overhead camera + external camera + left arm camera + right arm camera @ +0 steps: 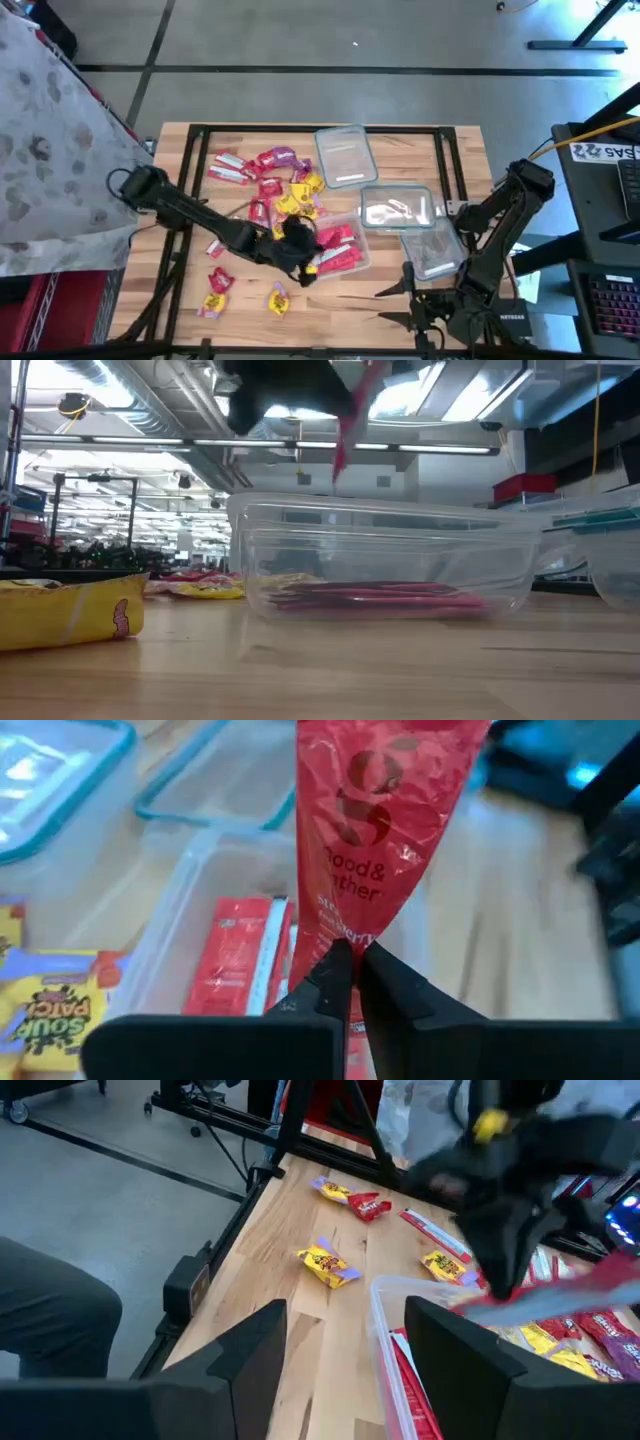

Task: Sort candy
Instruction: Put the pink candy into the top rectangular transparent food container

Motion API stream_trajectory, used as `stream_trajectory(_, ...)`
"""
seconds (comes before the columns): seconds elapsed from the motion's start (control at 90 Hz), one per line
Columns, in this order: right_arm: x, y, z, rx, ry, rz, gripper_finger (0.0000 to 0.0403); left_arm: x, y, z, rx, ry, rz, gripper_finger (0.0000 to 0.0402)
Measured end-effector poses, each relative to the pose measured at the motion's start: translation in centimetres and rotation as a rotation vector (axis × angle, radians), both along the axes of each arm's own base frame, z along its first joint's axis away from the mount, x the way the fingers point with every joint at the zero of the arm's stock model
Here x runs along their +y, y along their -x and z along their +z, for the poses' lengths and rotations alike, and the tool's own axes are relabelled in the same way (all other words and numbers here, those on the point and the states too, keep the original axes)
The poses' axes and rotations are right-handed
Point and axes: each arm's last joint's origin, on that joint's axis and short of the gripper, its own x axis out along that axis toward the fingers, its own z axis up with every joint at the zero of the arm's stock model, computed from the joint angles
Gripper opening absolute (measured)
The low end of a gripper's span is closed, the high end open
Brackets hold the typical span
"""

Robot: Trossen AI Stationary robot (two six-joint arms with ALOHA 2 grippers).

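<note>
Left end effector [352,982] pinching red candy packet [375,830], above clear tub [385,540]

Red packet [375,840] with white lettering, pinched in black left hand [352,982]. Further red packets [375,597] lying in clear tub [345,245]. Yellow packets [297,198] with red and dark print on pale wood-grain table [400,150]. Teal-rimmed clear lids [345,155] beside clear tubs. Magenta packet [283,155] among the red pile. Grey floral-patterned cloth [40,130] off table edge. Black right hand [340,1350].
</note>
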Motion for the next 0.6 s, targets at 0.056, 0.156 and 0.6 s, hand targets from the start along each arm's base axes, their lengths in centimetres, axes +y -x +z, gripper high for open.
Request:
stream_trajectory(0.056, 0.0, 0.0, 0.0, 0.000, 0.000, 0.000, 0.0193, 0.2, -0.6, -0.4, 0.055, 0.004, -0.016, 0.0001)
stream_trajectory(0.156, 0.0, 0.0, 0.0, -0.001, -0.001, 0.000, 0.0193, 1.1, -1.3, -0.8, 0.142, 0.057, 0.005, 0.0018)
stream_trajectory(0.6, 0.1, 0.1, 0.0, 0.003, -0.008, 0.004, 0.0193, 5.0, 2.7, 0.8, 0.505, 0.338, 0.123, 0.0113)
